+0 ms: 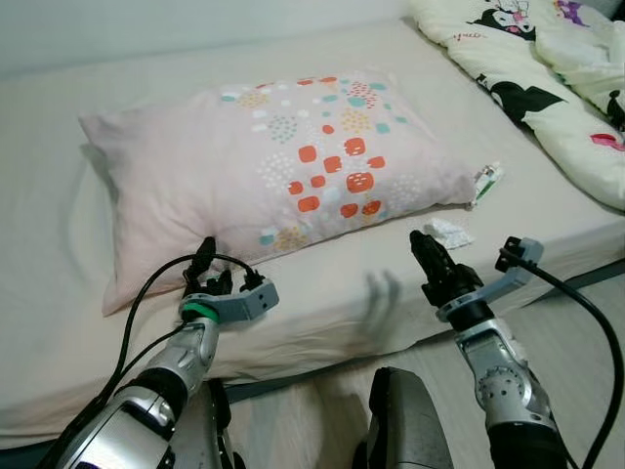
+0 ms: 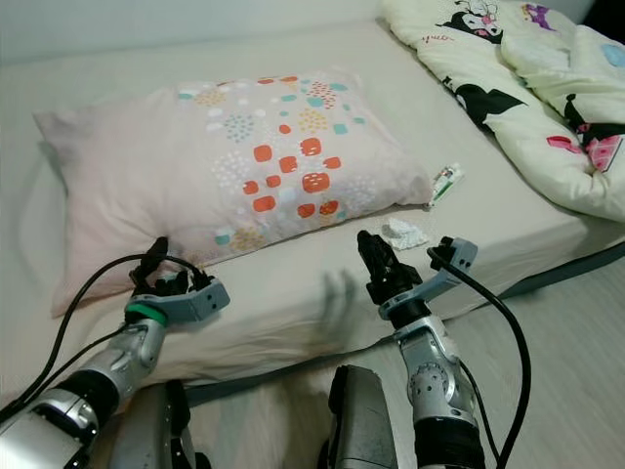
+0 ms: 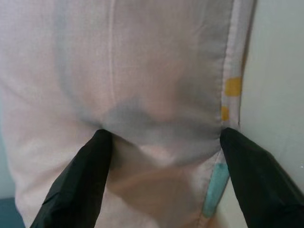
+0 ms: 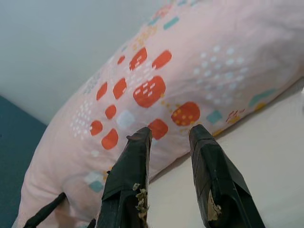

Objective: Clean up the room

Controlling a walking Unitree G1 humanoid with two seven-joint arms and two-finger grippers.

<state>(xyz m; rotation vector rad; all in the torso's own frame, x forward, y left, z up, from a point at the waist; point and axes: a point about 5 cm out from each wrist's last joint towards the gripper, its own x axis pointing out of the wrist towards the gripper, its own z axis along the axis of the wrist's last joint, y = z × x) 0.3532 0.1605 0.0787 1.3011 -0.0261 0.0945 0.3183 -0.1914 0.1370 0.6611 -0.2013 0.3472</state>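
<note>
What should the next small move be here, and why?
Probably shut the left gripper on the pillow: its open fingers already straddle the near edge, while the right gripper hovers open above the bed, short of the pillow.

The pillow (image 1: 283,166) is soft matt cotton-like cloth, pale pink with printed dots, lightly creased. The bed sheet (image 1: 59,322) is smooth matt beige fabric. The quilt (image 1: 547,88) looks padded, printed cloth. The crumpled tissue (image 1: 448,233) is white paper; the small tube (image 1: 485,183) is glossy plastic.
</note>
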